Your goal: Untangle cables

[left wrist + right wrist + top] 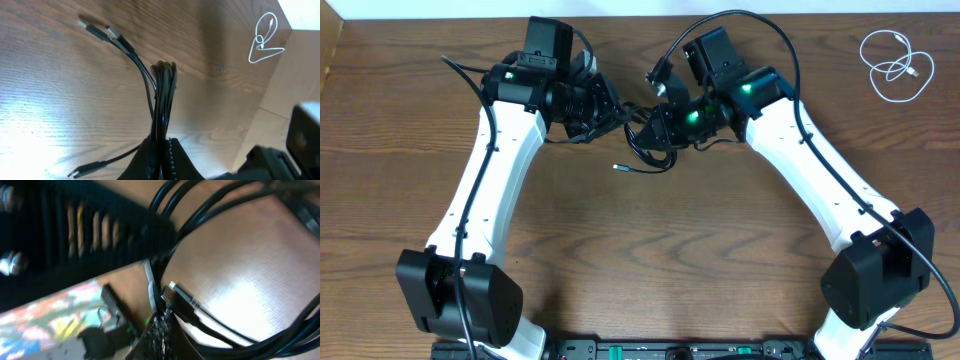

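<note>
The black cables (648,150) hang in a tangle between my two grippers near the table's far middle, with one plug end (618,167) hanging above the wood. My left gripper (618,113) is shut on a folded bundle of the black cables (162,95); its jaws (162,152) pinch several strands, and plug ends (107,32) stick out beyond. My right gripper (645,127) is shut on the black cables too; in the right wrist view its jaws (162,327) hold strands beside a plug (182,297), with loops (210,210) above. The white cable (893,62) lies coiled apart at the far right, and it also shows in the left wrist view (263,40).
The two arms meet close together over the wooden table (650,250). Thicker black cords (760,25) arc from the right arm and another (460,68) runs from the left arm. The table's far edge (440,15) lies just behind the grippers.
</note>
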`<state>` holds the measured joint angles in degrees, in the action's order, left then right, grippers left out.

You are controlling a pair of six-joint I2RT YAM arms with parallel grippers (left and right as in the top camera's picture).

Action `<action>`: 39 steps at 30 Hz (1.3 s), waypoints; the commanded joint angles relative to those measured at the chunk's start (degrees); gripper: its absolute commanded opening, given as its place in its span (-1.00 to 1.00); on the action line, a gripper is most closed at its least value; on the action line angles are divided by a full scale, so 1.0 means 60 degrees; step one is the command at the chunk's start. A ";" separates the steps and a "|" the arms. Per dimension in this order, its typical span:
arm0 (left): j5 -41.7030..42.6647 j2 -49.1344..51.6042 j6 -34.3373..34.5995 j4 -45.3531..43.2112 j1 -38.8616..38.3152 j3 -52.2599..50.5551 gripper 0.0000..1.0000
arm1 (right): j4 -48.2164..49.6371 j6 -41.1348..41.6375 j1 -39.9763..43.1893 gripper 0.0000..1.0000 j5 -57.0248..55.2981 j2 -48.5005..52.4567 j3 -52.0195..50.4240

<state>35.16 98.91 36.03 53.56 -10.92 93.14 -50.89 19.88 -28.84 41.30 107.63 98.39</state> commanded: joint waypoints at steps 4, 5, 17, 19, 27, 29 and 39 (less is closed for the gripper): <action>0.0714 0.0015 -0.0419 0.0073 0.0047 0.0062 -0.85 | 0.0273 0.0707 0.0033 -0.98 -0.1111 0.0047 -0.0044; 0.0962 0.0015 -0.0576 0.0069 0.0047 0.0062 -0.85 | 0.0277 0.0765 0.0044 -0.98 -0.1300 0.0047 -0.0044; 0.3741 0.0015 0.0382 -0.1902 0.0106 0.0062 -0.85 | -0.0200 0.0820 0.0066 -0.98 -0.1362 0.0047 -0.0047; 0.4167 0.0015 0.0962 -0.2710 0.0102 0.0062 -0.85 | -0.0193 0.0805 0.0157 -0.98 -0.1362 0.0047 -0.0051; 0.4197 0.0015 0.0780 -0.3085 0.0102 0.0062 -0.85 | 0.0783 -0.0113 0.1464 -0.98 0.1115 -0.0102 -0.0044; 0.3993 0.0015 0.0696 -0.3034 0.0102 0.0058 -0.85 | 0.0914 -0.0546 0.1872 -0.97 0.2091 -0.0208 -0.0044; 0.3632 0.0015 0.0404 -0.2867 0.0102 0.0058 -0.85 | -0.1166 -0.2014 0.3541 -0.81 0.1490 -0.0517 -0.0047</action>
<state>56.66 98.91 39.75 36.27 -10.59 93.10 -55.11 11.68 -8.03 54.89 106.41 98.30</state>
